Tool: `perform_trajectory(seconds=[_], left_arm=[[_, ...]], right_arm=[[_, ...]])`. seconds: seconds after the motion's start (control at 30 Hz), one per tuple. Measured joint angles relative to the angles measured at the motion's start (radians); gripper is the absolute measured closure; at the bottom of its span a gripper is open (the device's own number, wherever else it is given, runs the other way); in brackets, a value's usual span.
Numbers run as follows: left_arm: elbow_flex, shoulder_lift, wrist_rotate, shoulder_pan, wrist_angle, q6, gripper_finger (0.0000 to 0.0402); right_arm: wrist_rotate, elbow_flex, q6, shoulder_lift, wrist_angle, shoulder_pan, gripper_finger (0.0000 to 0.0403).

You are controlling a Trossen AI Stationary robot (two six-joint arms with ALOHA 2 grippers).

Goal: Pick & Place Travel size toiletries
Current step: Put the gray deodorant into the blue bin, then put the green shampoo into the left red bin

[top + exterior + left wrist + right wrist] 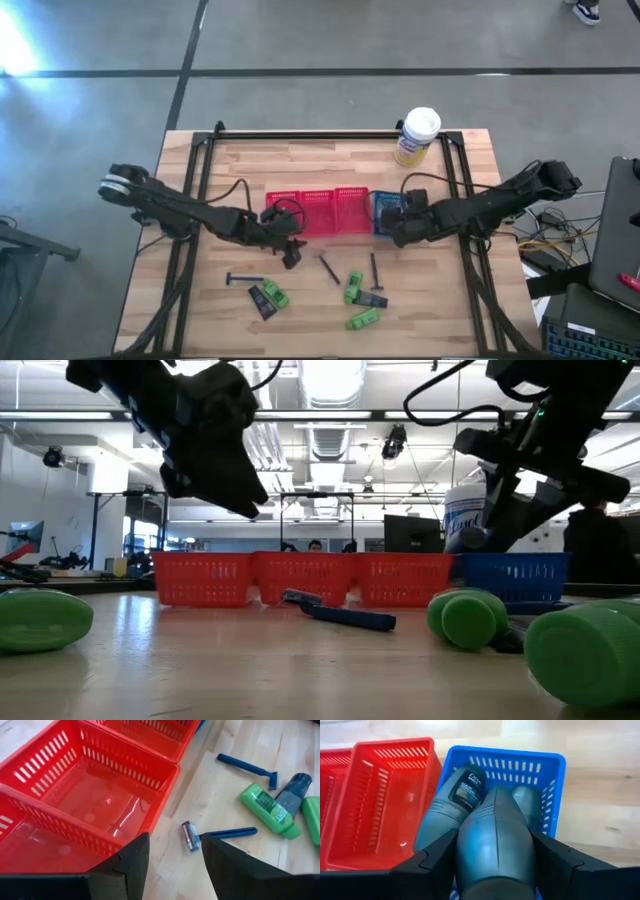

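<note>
Holding a grey oval bottle [495,845] between the fingers of my right claw [495,865], I hang over the blue basket [555,775], where two more grey bottles [455,802] already lie. It feels like a smooth, rigid plastic shell, light but slippery, so gripping across its broad middle looks safest (the rounded ends would squirt out).

My left claw [172,865] is parted at a middling width and carries nothing. It hovers just past the rim of the red basket [150,767], and the blue razor [215,834] lies on the surface [235,790] right ahead of the gap between my fingers, head towards me. That razor is thin, stiff and flat-lying; I judge the handle is the place to pinch. Green tubes [357,290] and another razor [243,279] wait further out.
</note>
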State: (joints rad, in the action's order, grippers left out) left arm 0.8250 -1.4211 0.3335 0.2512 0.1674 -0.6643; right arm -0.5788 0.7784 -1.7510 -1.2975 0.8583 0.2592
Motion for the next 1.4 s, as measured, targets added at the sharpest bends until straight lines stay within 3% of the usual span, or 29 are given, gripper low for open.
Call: perform_trajectory(seconds=[0.3, 0.77, 1.03, 1.23, 1.4], left_arm=[[-0.025, 0.0, 0.002, 0.0, -0.055, -0.022, 0.0216], [-0.029, -0.001, -0.008, -0.001, -0.063, -0.013, 0.0216], [-0.029, -0.001, -0.158, 0.02, -0.039, -0.037, 0.0216], [-0.029, -0.001, -0.162, 0.071, 0.055, -0.076, 0.0216], [-0.029, -0.001, -0.178, 0.119, 0.097, -0.142, 0.0216]], right_arm=[[0.003, 0.0, -0.002, 0.006, 0.003, -0.001, 0.0173], [0.018, 0.0, 0.03, 0.009, 0.005, -0.002, 0.0067], [0.127, 0.036, 0.188, 0.033, 0.001, 0.003, 0.0035], [0.267, 0.093, 0.403, 0.035, -0.031, 0.009, 0.0035], [0.41, 0.103, 0.548, 0.035, -0.176, 0.021, 0.0035]])
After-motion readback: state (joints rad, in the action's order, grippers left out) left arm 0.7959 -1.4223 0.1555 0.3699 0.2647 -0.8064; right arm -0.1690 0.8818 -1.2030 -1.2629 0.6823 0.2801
